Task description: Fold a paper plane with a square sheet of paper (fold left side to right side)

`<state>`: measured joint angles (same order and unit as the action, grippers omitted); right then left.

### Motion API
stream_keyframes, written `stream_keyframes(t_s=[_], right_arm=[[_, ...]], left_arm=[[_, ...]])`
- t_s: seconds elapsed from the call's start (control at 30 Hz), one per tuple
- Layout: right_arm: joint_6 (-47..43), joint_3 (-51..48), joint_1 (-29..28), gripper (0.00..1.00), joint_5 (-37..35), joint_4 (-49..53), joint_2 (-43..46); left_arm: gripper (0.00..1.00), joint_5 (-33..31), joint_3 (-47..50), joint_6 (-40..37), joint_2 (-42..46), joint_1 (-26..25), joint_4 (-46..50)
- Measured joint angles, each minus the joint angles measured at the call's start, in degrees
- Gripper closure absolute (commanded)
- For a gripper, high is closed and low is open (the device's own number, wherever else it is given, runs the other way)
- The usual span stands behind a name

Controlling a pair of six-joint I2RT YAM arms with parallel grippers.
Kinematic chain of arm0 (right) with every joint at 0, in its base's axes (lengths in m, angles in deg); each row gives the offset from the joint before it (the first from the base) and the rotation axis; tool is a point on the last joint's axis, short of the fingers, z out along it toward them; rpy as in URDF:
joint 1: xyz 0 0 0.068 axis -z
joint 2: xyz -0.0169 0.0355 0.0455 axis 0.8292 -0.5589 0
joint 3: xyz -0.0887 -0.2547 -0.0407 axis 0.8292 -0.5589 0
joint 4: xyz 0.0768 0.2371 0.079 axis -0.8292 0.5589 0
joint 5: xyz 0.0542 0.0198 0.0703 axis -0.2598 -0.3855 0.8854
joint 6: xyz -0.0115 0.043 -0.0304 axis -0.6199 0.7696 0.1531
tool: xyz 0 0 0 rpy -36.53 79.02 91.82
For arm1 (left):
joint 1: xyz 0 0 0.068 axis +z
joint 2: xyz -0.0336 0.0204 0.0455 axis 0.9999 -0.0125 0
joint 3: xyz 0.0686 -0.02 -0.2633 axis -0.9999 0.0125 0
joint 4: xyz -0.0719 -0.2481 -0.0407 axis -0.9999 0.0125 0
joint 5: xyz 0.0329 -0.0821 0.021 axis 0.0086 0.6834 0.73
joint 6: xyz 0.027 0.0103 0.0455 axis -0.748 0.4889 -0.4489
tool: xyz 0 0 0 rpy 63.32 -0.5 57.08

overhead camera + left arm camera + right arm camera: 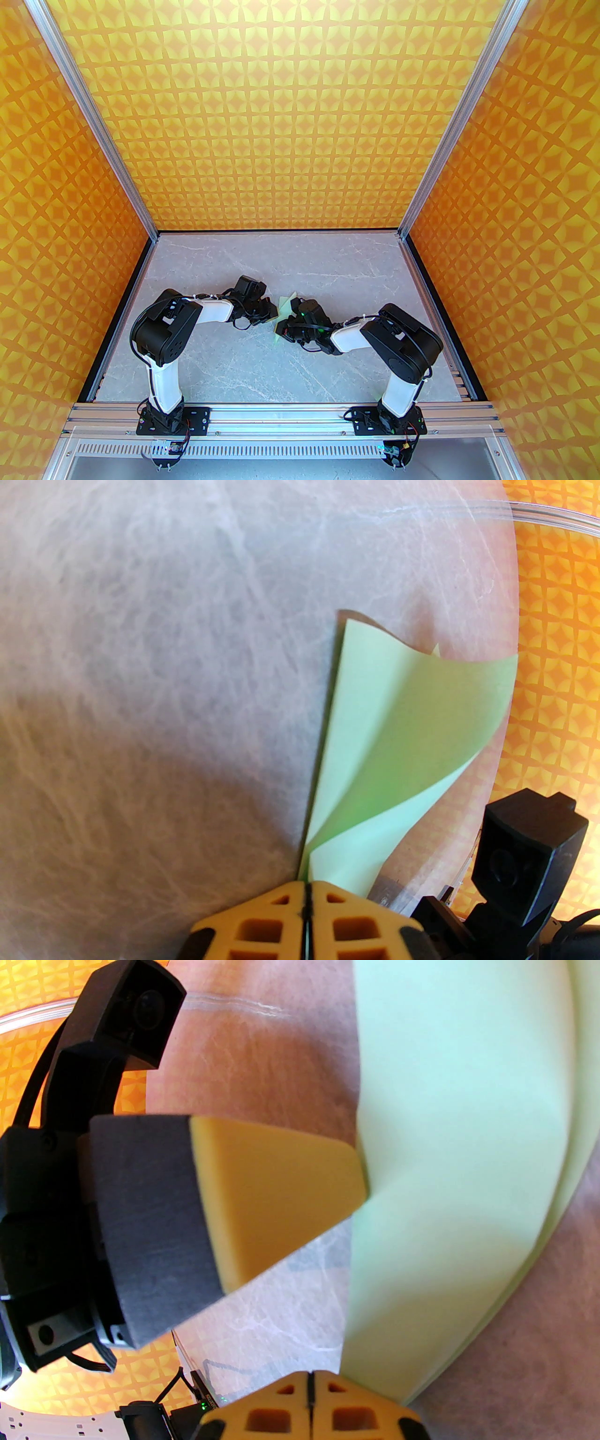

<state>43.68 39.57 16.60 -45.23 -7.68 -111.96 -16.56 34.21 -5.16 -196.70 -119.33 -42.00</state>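
Observation:
The square sheet of paper (403,723) is pale mint green, creased, with one flap curling up off the marble table (140,667). My left gripper (307,892) is shut on the paper's left edge, and the paper fans out from between its yellow fingertips. From above, the left gripper (273,313) and right gripper (281,330) meet at the paper (286,303) mid-table. In the right wrist view my right gripper (309,1382) is shut. The paper (459,1147) drops beside its right finger; whether it is pinched I cannot tell. The left gripper's yellow finger (281,1194) touches the paper's left edge.
Orange patterned walls (300,117) and aluminium posts (98,126) enclose the table on three sides. The right wrist's black camera housing (529,855) sits close to the right of the paper. Bare marble lies around both arms.

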Motion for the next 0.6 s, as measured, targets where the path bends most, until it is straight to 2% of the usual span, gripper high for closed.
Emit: stream_keyframes(t_s=[0.6], right_arm=[[0.4,0.2,0.0,0.91,0.0,-0.6,-0.7]], left_arm=[[0.86,0.4,0.0,0.0,0.0,0.0,-0.4]])
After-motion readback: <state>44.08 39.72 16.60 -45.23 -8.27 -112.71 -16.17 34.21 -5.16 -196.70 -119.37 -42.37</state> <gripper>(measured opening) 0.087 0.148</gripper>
